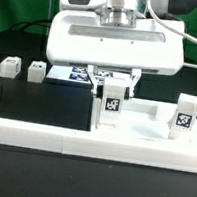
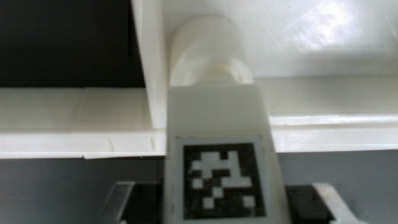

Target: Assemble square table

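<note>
The white square tabletop (image 1: 144,121) lies at the exterior view's right, by the border rail. One white tagged leg (image 1: 185,113) stands upright at its right corner. My gripper (image 1: 116,89) hangs over the tabletop's left corner, its fingers on both sides of a second upright tagged leg (image 1: 112,101), shut on it. In the wrist view this leg (image 2: 217,150) fills the middle between my fingers (image 2: 135,200), with the tabletop (image 2: 329,50) behind it. Two more small legs (image 1: 8,67) (image 1: 35,72) lie on the black table at the left.
The long low white border rail (image 1: 41,134) runs along the front and up the left side. The marker board (image 1: 81,74) lies behind, partly hidden by my hand. The black table top (image 1: 46,100) stretches between the loose legs and the tabletop.
</note>
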Motion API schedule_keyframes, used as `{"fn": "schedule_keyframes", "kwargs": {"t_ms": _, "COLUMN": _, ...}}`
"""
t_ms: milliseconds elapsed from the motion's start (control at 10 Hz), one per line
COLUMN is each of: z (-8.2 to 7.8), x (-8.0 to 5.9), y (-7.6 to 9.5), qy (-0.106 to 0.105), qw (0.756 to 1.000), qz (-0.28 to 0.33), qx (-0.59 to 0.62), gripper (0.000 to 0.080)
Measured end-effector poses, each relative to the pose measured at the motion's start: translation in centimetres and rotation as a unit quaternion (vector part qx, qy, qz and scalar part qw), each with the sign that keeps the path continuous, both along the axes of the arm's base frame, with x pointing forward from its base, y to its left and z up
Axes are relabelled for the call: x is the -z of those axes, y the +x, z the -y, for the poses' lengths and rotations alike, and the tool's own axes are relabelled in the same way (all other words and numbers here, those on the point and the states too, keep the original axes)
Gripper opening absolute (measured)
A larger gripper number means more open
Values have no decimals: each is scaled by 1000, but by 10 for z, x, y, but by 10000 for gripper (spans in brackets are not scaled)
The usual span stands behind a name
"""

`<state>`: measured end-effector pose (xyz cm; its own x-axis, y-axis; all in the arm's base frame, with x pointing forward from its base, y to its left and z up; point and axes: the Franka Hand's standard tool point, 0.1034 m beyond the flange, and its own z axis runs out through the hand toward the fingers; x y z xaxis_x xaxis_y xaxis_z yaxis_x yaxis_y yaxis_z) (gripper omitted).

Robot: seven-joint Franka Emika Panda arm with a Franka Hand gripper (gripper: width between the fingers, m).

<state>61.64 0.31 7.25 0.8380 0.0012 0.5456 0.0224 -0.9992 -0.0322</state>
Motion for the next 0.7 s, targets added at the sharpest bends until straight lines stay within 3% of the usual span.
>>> {"fn": "schedule_keyframes", "kwargs": {"t_ms": 400, "z": 0, "x": 0, "y": 3, "qy": -1, "qw": 1000, "qz": 8, "qx": 2, "gripper": 290}}
{"fn": "schedule_keyframes", "kwargs": {"t_ms": 500, "z": -1, "x": 2, "y": 1, "qy": 1, "qw": 1000, "qz": 2, "qx": 1, "gripper": 373}}
{"fn": "schedule_keyframes", "kwargs": {"t_ms": 600, "z": -1, "x": 2, "y": 1, "qy": 1, "qw": 1000, "qz": 2, "qx": 1, "gripper": 373}}
{"fn": "schedule_keyframes", "kwargs": {"t_ms": 700, "z": -1, "x": 3, "y": 1, "qy": 1, "qw": 1000, "qz": 1, "qx": 1, "gripper": 555}}
